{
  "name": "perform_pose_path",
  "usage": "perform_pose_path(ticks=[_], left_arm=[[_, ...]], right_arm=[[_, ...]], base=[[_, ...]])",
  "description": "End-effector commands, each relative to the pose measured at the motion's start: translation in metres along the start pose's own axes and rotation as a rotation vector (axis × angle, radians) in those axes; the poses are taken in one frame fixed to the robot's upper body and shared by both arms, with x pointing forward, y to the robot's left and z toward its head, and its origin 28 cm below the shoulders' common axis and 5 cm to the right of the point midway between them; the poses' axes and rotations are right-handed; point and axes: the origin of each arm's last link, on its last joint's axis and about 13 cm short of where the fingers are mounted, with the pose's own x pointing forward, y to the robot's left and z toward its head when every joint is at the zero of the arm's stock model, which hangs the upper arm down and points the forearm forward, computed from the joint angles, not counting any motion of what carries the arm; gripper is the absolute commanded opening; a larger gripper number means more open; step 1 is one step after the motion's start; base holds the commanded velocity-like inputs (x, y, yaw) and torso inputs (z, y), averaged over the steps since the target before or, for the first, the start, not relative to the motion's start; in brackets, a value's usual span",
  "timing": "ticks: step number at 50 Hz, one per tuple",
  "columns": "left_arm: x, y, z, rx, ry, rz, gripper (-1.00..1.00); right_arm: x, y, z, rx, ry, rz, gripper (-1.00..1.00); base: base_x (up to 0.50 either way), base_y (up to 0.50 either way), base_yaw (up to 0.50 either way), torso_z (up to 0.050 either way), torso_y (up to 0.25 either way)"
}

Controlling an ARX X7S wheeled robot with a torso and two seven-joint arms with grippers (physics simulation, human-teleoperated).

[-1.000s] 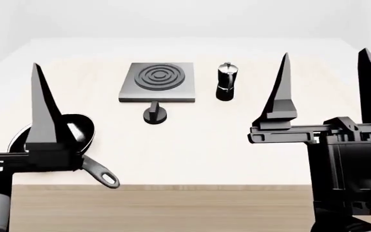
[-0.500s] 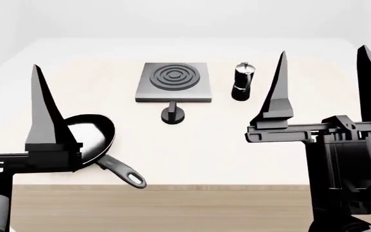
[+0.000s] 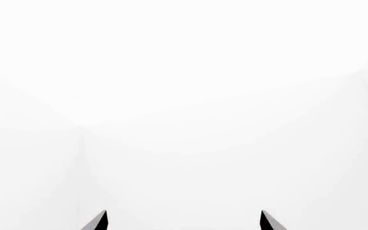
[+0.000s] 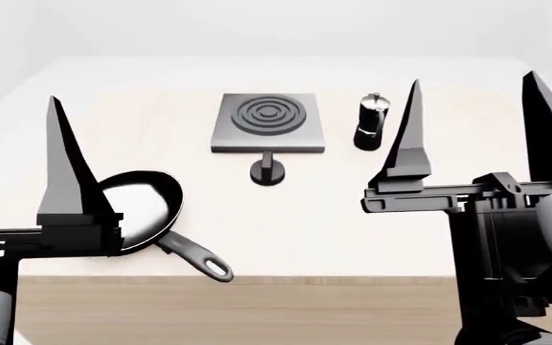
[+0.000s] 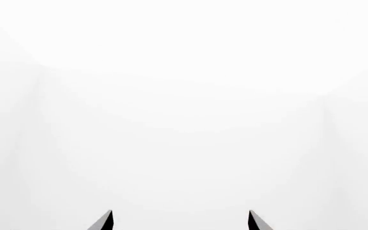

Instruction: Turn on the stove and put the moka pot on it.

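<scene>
- The stove (image 4: 267, 123) sat flat near the middle of the pale table (image 4: 353, 230), toward the far side. It was a dark grey square with round rings on top.
- Its small black knob (image 4: 268, 171) stood just in front of the stove, on the near side, with a thin stem reaching to the stove's edge.
- The moka pot (image 4: 371, 122) stood upright on the table just beside the stove, on the right. It was not touching the stove and nothing was holding it.
- A round black frying pan (image 4: 141, 208) lay on the near left part of the table, well apart from the stove. Its handle pointed toward the near edge, to the right.
- The right gripper (image 4: 473, 129) was up in the air on the right side, near the robot. Its two pointed fingers (image 4: 407, 136) stuck up and stood wide apart with nothing between them.
- The left gripper (image 3: 182, 221) was up on the left side, in front of the pan. In the head view only one finger showed. In the left wrist view its two tips stood wide apart and held nothing.
- Both wrist views showed only white past the finger tips.
</scene>
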Motion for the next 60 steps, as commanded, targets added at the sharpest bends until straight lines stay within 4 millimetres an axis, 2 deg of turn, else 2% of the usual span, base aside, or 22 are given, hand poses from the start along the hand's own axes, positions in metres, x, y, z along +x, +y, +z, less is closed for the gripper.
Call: perform_pose_path(ticks=[1, 60], left_arm=[[-0.0002, -0.0001, 0.0003, -0.006, 0.001, 0.003, 1.0], [0.0029, -0.0008, 0.0026, -0.006, -0.001, -0.009, 1.0]], right_arm=[[-0.0004, 0.0008, -0.0019, 0.001, 0.006, 0.002, 1.0], [0.0003, 0.0034, 0.0002, 0.015, -0.004, 0.013, 1.0]], base=[[0.18, 0.0, 0.0, 0.0, 0.0], [0.2, 0.0, 0.0, 0.0, 0.0]])
